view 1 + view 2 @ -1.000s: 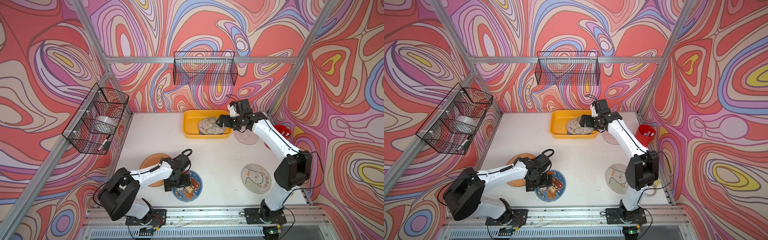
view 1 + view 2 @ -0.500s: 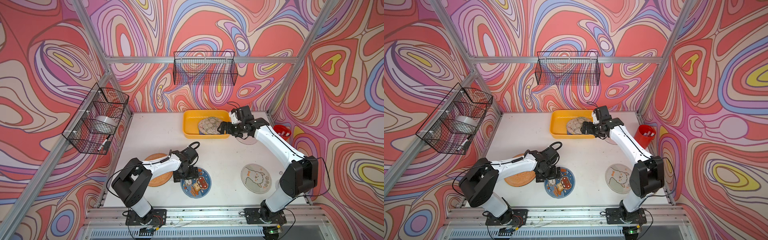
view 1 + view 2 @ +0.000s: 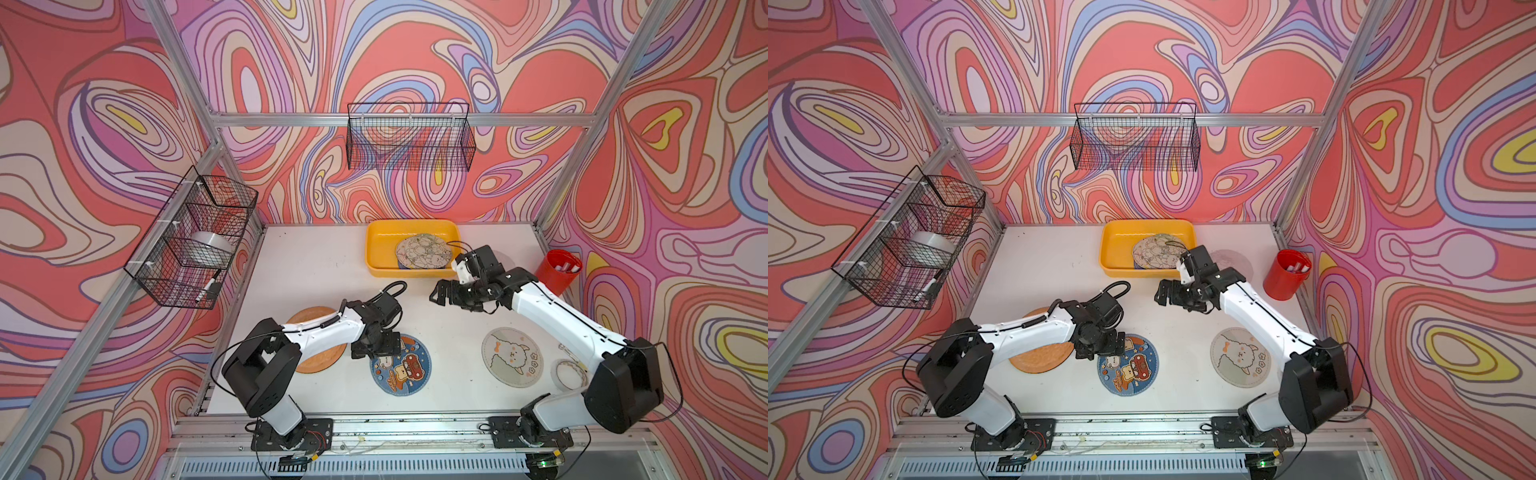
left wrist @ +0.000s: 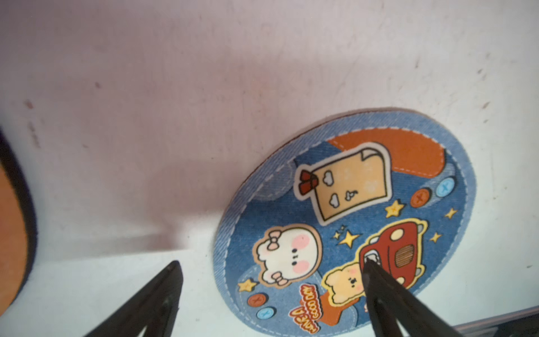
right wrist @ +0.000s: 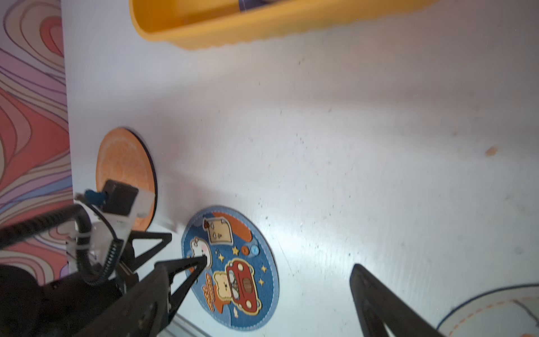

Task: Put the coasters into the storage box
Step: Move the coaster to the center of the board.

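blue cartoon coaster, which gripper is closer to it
Left. The left gripper sits over the edge of the blue coaster; the right gripper is apart, over bare table toward the storage box.

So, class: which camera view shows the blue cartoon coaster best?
The left wrist view: the blue cartoon coaster fills much of the picture, its print large and sharp. In both top views it is small, with one edge covered. The right wrist view shows it smaller and at a slant.
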